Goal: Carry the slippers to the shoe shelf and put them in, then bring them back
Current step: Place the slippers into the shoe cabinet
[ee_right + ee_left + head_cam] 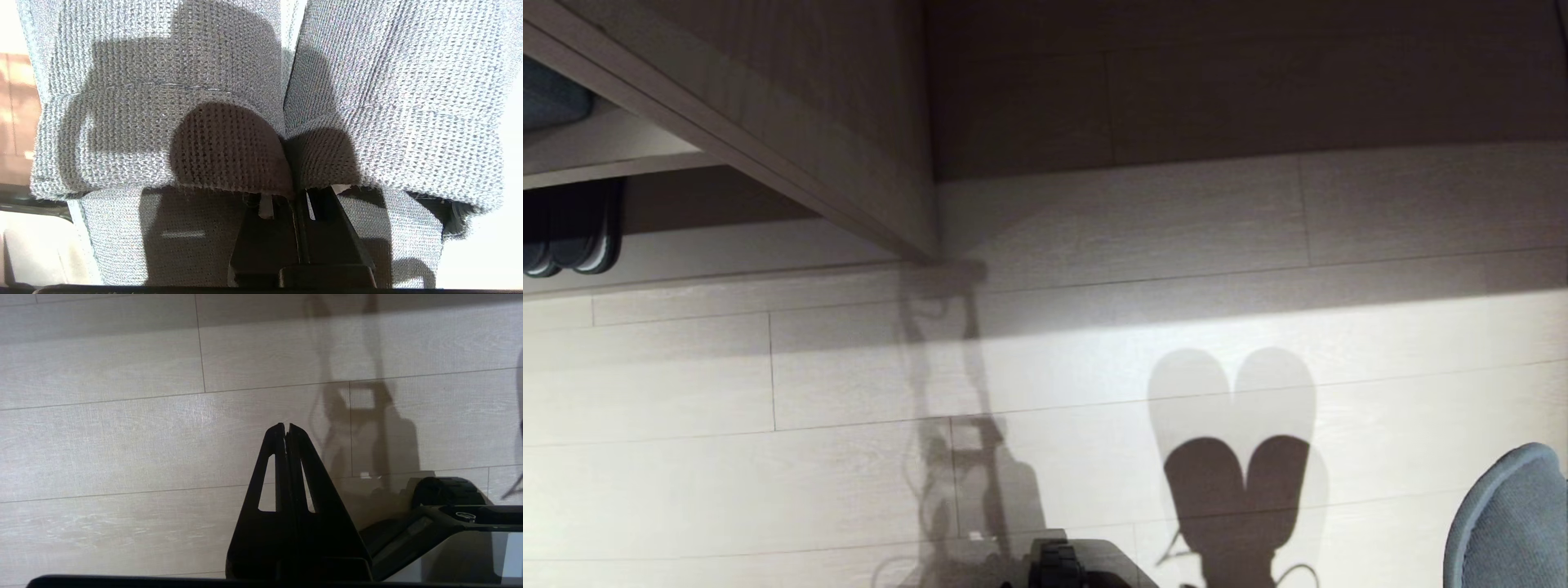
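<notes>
Right gripper [300, 196] pinches both knit slippers [229, 102] by their straps; soft, light, floppy, they hang below it. Left gripper [287, 426] pressed together, empty.

Pale plank floor [1094, 343] fills the frame; a dark pair of shoes [572, 233] stands at far left, on the bottom board of a wooden shelf [605, 151].

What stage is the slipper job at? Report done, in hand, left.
Done: the pair of grey knitted slippers is lifted, clamped in the shut right gripper. In hand: carrying them above the pale plank floor; the left gripper is shut and empty. Left: setting them down; outbound or return trip cannot be told.
</notes>
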### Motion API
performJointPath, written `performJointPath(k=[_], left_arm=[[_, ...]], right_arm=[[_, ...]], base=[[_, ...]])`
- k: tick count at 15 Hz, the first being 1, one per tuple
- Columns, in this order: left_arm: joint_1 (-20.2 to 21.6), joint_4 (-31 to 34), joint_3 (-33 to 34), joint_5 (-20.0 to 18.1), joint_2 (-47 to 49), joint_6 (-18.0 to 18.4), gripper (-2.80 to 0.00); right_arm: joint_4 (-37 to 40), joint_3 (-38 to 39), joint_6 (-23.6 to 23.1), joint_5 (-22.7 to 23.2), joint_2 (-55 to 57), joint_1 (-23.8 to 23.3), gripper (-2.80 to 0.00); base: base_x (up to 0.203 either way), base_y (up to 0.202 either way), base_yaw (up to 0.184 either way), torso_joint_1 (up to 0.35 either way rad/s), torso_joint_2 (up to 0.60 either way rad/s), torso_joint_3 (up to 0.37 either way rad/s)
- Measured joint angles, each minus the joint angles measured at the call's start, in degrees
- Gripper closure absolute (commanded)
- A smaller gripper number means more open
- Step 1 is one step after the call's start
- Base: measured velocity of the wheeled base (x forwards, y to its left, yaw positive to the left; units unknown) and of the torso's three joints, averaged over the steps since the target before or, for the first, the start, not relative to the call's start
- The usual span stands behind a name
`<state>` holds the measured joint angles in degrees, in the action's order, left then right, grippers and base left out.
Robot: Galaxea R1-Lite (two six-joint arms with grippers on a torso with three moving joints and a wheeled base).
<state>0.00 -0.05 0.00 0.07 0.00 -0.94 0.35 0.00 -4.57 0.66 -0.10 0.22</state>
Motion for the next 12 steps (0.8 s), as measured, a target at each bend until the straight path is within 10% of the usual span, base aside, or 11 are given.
performJointPath(k=[12], left_arm=[[0.0,0.0,0.0,0.0,0.0,0.0,0.0]], right_arm=[[0.0,0.0,0.04,-0.02,0.02,0.02,0.0]], base=[[0.0,0.0,0.0,0.001,0.0,0.202]])
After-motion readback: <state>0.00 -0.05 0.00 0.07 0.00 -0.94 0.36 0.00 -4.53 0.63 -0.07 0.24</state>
